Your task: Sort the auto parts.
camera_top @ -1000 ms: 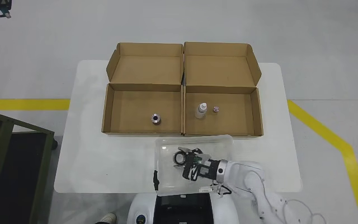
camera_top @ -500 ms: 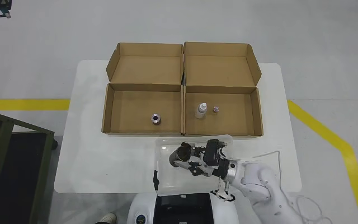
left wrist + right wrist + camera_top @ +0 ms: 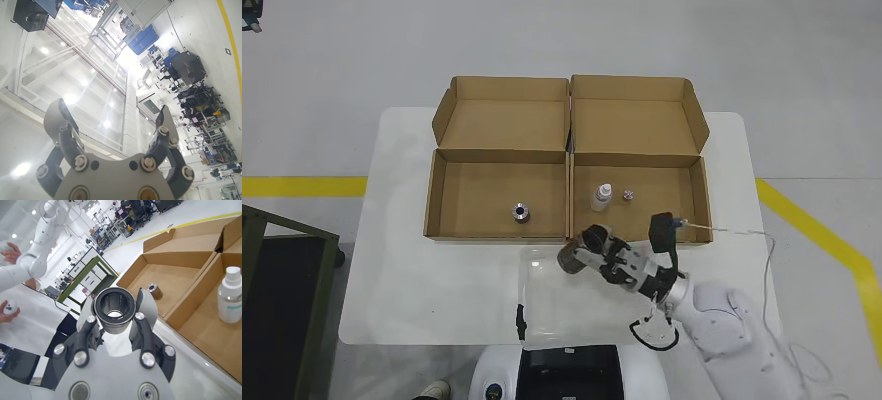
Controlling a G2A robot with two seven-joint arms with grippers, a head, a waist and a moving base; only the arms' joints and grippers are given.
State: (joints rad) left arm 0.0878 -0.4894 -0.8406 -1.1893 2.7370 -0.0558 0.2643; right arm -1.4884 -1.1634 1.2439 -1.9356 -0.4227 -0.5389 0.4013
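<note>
Bearing (image 3: 115, 313): gripped by right gripper (image 3: 115, 302), over tray's (image 3: 547, 300) 12 o'clock rim.
Left gripper (image 3: 112, 108): fingers apart, empty.
Boxes (image 3: 569, 195): 12 o'clock of tray.

Dark hollow bearing sleeve (image 3: 113, 321) clamped in right gripper (image 3: 116, 300), metal cylinder (image 3: 519, 211) in left box (image 3: 472, 195)

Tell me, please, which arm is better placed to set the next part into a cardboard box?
Right, I'd say. The right claw is shut on the cylindrical bearing, just short of the cardboard boxes' near walls. The left claw is open, empty and pointed at the ceiling.
</note>
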